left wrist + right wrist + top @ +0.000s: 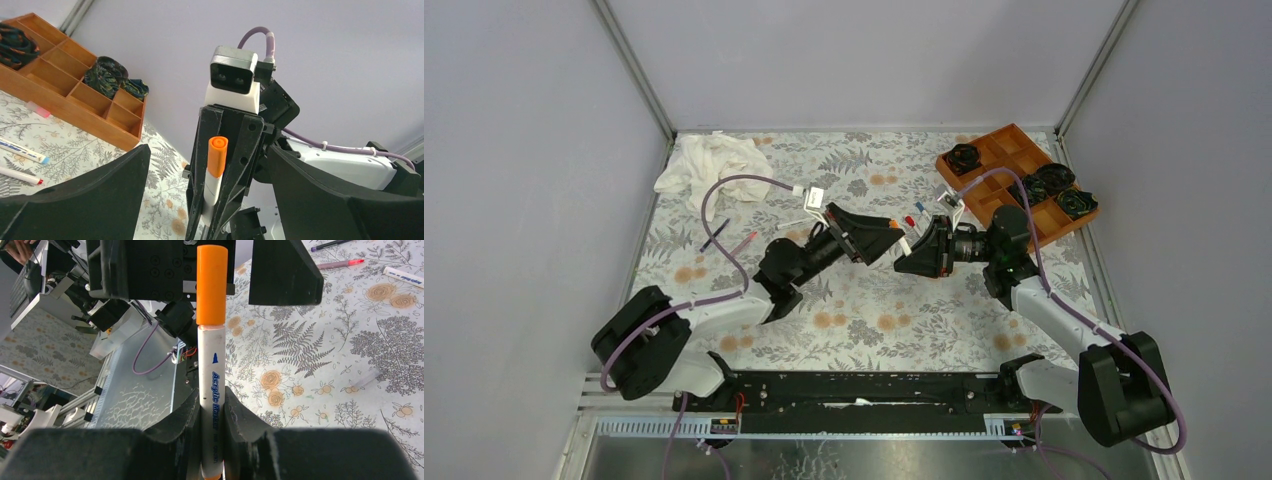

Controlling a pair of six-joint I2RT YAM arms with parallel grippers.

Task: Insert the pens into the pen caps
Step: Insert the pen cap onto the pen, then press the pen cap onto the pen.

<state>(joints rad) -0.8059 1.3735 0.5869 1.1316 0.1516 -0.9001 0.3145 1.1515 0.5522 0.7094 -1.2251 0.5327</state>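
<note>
The words "Acrylic Marker" are printed lengthwise in blue on the white barrel of the orange-capped pen (212, 390). A small blue mark, shaped like a drop, is set just above them. The smaller blue print below them is too blurred to be read. Blue print is also seen on a white pen (403, 275) lying on the surface (310, 340), but it cannot be made out.

Lab robot cell, grey panel walls (524, 150)

The white marker (212, 390), orange cap (211, 285) fitted, is held by its barrel in the right jaws.
</note>
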